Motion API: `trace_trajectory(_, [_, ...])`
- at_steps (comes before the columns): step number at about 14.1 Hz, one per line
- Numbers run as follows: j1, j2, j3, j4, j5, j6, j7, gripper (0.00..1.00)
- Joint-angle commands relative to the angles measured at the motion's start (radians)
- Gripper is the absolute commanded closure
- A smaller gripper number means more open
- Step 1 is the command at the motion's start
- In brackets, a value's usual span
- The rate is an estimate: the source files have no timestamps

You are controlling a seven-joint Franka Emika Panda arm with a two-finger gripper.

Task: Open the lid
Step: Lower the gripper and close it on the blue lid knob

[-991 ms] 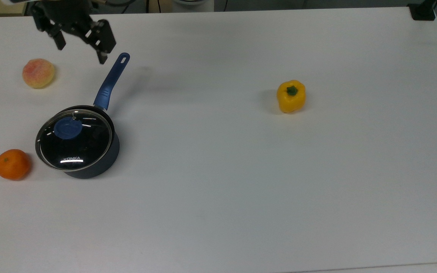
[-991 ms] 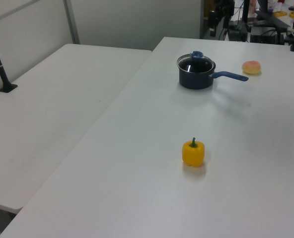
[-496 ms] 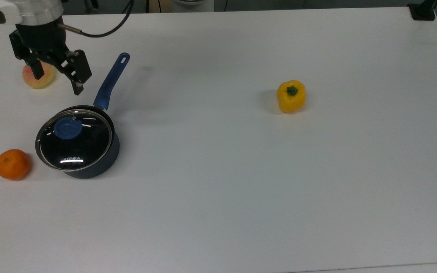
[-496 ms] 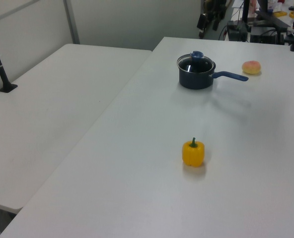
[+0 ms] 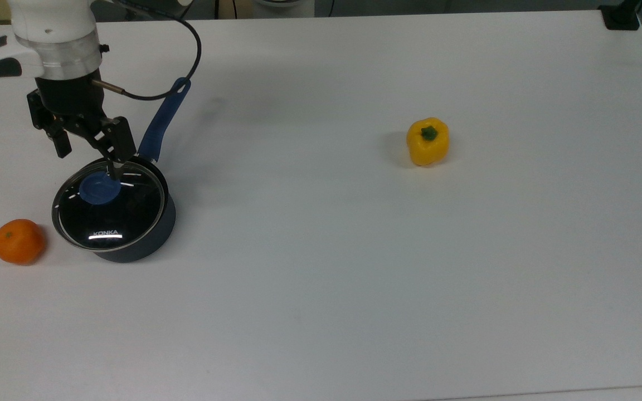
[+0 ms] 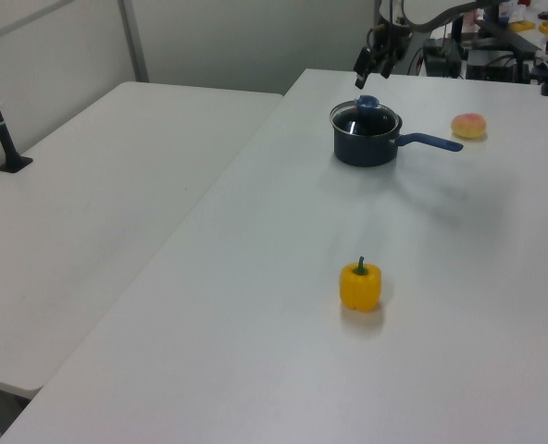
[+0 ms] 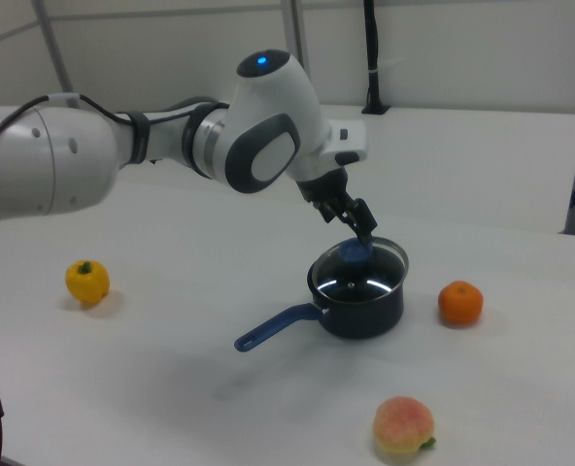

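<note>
The lid (image 5: 115,214) is clear glass with a metal rim and a blue knob (image 5: 100,188). It sits shut on a black saucepan (image 5: 137,249) with a long blue handle (image 5: 158,123), near the top view's left edge. My gripper (image 5: 90,157) hangs open just above the knob, slightly toward the top view's top, with nothing between its fingers. One fingertip (image 5: 117,169) overlaps the knob's edge in the top view. In the left view the gripper (image 6: 376,70) is above the lid (image 6: 365,114). The right view puts the gripper (image 7: 349,219) just over the lid (image 7: 358,274).
An orange (image 5: 18,241) lies close to the pan on the top view's left. A peach (image 7: 402,427) lies beyond the handle's side. A yellow pepper (image 5: 427,141) stands far off toward the top view's right. The white table (image 5: 354,278) stretches wide around them.
The gripper has come from the table's far edge down the top view to over the lid's knob, still open. The arm now covers the peach in the top view. The lid has not moved.
</note>
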Motion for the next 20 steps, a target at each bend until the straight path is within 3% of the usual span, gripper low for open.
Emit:
trace_trajectory(1, [0.001, 0.029, 0.001, -0.015, 0.013, 0.064, 0.009, 0.00])
trace_trajectory(11, [0.000, 0.074, 0.001, -0.026, -0.055, 0.107, 0.007, 0.01])
trace_trajectory(15, [0.000, 0.072, 0.001, -0.028, -0.049, 0.106, 0.009, 0.38])
trace_trajectory(16, [0.000, 0.072, 0.002, -0.029, -0.046, 0.106, 0.009, 0.53])
trace_trajectory(17, [0.000, 0.071, 0.002, -0.029, -0.046, 0.103, 0.009, 0.62])
trace_trajectory(20, [0.000, 0.063, 0.005, -0.029, -0.044, 0.094, 0.010, 0.74])
